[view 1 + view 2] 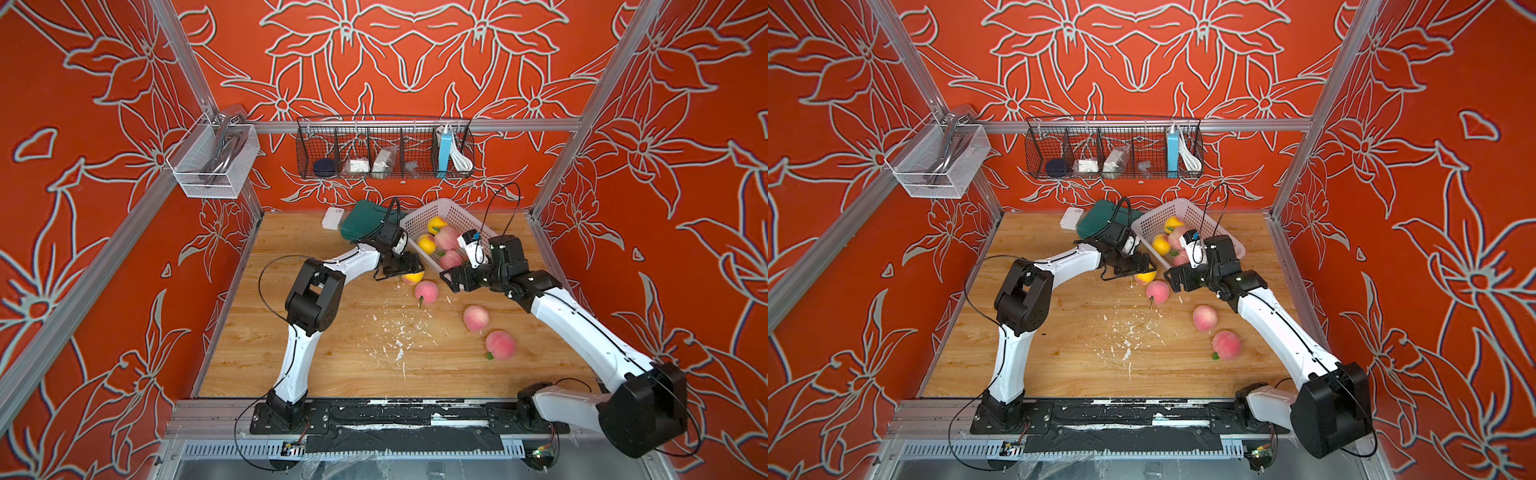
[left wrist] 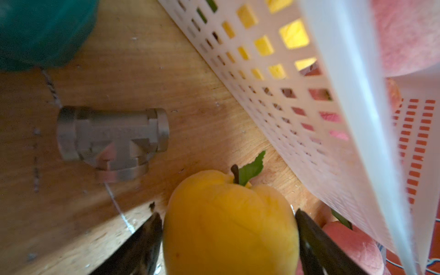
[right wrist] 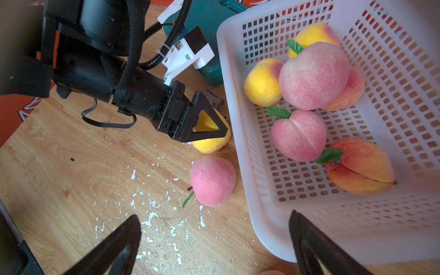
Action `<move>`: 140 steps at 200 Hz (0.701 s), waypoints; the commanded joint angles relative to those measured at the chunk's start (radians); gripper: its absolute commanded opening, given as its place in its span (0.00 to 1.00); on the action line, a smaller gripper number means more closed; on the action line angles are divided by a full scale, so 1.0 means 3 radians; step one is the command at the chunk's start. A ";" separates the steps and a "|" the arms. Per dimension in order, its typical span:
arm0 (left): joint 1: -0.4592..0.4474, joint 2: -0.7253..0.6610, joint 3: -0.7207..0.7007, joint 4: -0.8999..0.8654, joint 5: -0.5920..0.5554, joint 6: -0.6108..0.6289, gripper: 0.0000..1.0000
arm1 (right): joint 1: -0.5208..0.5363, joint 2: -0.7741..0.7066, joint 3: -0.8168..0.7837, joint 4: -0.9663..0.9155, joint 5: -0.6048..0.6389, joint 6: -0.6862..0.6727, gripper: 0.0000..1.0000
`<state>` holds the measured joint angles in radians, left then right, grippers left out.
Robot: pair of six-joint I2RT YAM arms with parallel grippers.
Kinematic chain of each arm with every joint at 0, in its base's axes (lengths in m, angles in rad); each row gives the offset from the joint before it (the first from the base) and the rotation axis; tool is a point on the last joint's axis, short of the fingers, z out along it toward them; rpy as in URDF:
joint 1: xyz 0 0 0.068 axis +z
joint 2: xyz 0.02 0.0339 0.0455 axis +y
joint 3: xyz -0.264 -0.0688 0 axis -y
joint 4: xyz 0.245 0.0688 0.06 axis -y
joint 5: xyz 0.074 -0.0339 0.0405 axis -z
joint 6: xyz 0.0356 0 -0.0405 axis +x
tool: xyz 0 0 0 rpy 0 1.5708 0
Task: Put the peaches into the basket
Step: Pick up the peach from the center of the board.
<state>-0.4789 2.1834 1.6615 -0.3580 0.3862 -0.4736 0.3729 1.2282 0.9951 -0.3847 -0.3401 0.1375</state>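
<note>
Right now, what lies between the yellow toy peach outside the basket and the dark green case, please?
A grey metal T-shaped pipe fitting on the wooden table, clearest in the left wrist view.

The walls [image 1: 415, 62] are orange-red with a pale flower pattern drawn in lines. A grey metal rail [image 1: 519, 124] crosses the back wall and carries a black wire rack [image 1: 384, 151]. A white mesh bin [image 1: 208, 174] hangs on the left. The wooden desk [image 1: 332, 365] has white flecks [image 1: 400, 353].
</note>
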 commanded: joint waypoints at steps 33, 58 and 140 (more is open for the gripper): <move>-0.0014 0.0072 -0.0055 -0.0044 0.0004 0.0005 0.80 | -0.0026 -0.0075 0.0012 -0.0052 0.0038 0.0003 0.99; -0.0015 0.0080 -0.0074 -0.0030 0.0033 -0.0021 0.77 | -0.0029 -0.0060 0.0006 -0.0033 0.0016 0.0015 0.99; -0.0015 -0.0150 -0.0163 -0.0074 0.0043 0.0006 0.64 | -0.0049 -0.0103 0.0012 -0.0028 0.0034 0.0005 0.99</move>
<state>-0.4789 2.1807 1.6466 -0.3393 0.4030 -0.4831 0.3645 1.2232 0.9951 -0.3874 -0.3386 0.1375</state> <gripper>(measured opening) 0.705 0.992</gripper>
